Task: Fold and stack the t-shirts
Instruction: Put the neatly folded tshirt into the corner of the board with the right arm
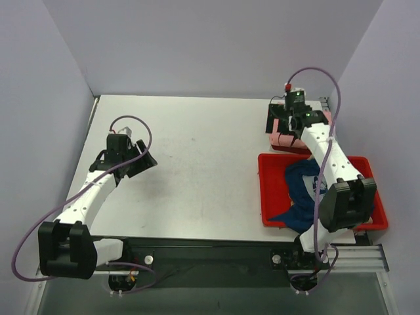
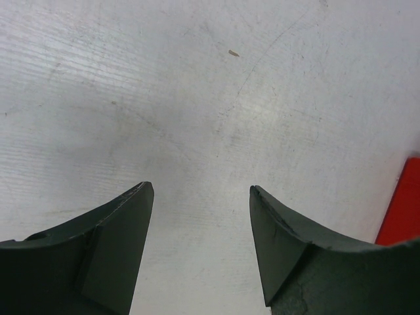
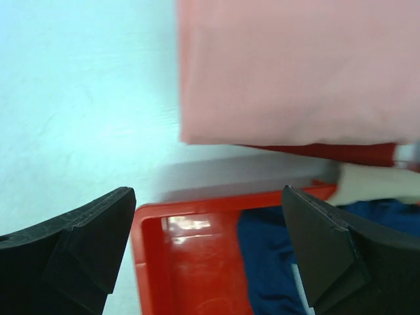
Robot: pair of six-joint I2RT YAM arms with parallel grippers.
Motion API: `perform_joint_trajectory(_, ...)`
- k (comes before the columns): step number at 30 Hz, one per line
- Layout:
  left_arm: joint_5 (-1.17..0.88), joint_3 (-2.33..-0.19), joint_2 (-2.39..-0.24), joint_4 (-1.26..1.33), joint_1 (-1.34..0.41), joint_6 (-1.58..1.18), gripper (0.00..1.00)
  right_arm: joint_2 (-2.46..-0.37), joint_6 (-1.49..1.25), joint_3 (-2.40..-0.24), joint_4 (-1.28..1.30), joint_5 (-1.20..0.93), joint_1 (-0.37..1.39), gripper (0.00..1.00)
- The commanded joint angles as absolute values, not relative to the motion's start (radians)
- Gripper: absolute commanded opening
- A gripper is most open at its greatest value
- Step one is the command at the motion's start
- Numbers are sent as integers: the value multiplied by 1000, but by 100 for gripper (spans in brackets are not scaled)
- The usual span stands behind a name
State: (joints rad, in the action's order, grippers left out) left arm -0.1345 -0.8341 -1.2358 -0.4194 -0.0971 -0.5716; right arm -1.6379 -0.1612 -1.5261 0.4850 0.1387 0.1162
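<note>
Two robot arms work a grey tabletop point(image 1: 203, 164) walled in by pale lilac panels point(image 1: 197, 46) on the left, far and right sides.

The right hand point(image 3: 209, 193) hangs over the far right corner with its jaws spread wide and nothing between them. Below it lies the pink shirt point(image 3: 295, 72), folded flat with a straight left edge and a straight near edge. It lies on top of the dark red shirt point(image 3: 328, 153), of which only a thin strip shows along the pink shirt's near edge. This stack lies just beyond the far rim of the red tub point(image 3: 147, 262), with a narrow band of tabletop between them.

The tub stands on the right half, near the front edge and near the right edge. The navy shirt point(image 1: 303, 187) lies crumpled inside it, partly hidden under the right arm.

The left hand point(image 2: 200, 190) hovers over the left side of the tabletop with its jaws apart, holding nothing. The tub's edge shows at the right of its wrist view. A broad stretch of bare surface runs between the two hands, from the left edge to the tub and back to the far wall.

Seen close, the surface is pale and dull, marked with fine scratches, faint scuffs and one small speck.
</note>
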Motion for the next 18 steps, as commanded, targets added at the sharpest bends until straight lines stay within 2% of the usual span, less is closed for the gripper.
perform_joint_trajectory(1,-83,-881,-1187,-419,-110,-545,71,-1582,-235,-1375,411,35,190,100)
perform_joint_trajectory(4,-81,-879,-1184,-414,-113,-534,70,-1545,-291,-1295,365,-41,270,100)
perform_joint_trajectory(9,-81,-882,-1177,-411,-115,-522,70,-1525,-360,-1187,354,-55,392,100)
perform_joint_trajectory(18,-61,-854,-1134,-396,-117,-514,70,-1467,-382,-1101,383,-31,434,99)
